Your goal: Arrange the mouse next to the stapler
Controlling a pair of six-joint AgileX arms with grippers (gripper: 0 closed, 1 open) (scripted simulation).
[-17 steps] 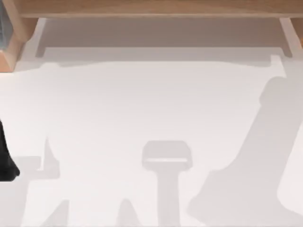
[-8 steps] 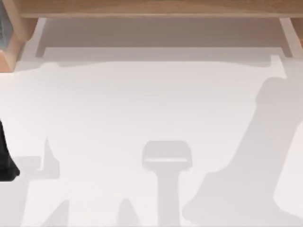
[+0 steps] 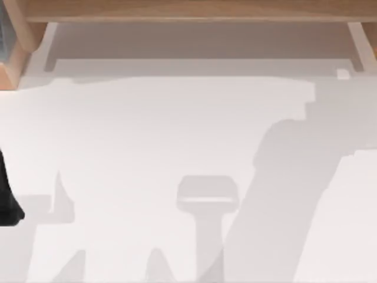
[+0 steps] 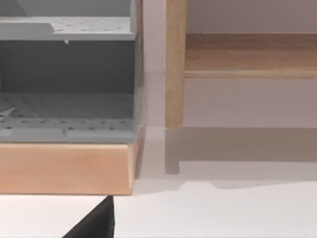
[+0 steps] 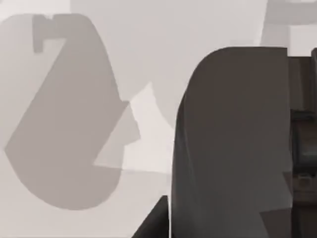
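The mouse and the stapler are out of view. A black part of my left arm (image 3: 7, 203) sits at the table's left edge in the top view. A black wedge of my left gripper (image 4: 96, 223) shows low in the left wrist view, above the white table. In the right wrist view a large dark grey body with a rounded corner (image 5: 233, 144) stands close to the camera; I cannot tell what it is. A black wedge of my right gripper (image 5: 154, 223) lies beside it. My right arm casts a broad shadow (image 3: 283, 194) over the table's right half.
A wooden shelf (image 3: 188, 10) runs along the back of the white table (image 3: 147, 130). At the back left stands a wooden-based grey rack (image 4: 67, 114) beside a wooden post (image 4: 175, 64). Several arm and camera shadows fall on the front of the table.
The right arm's broad shadow has swung left and toward the front of the table. The left arm has stayed put.
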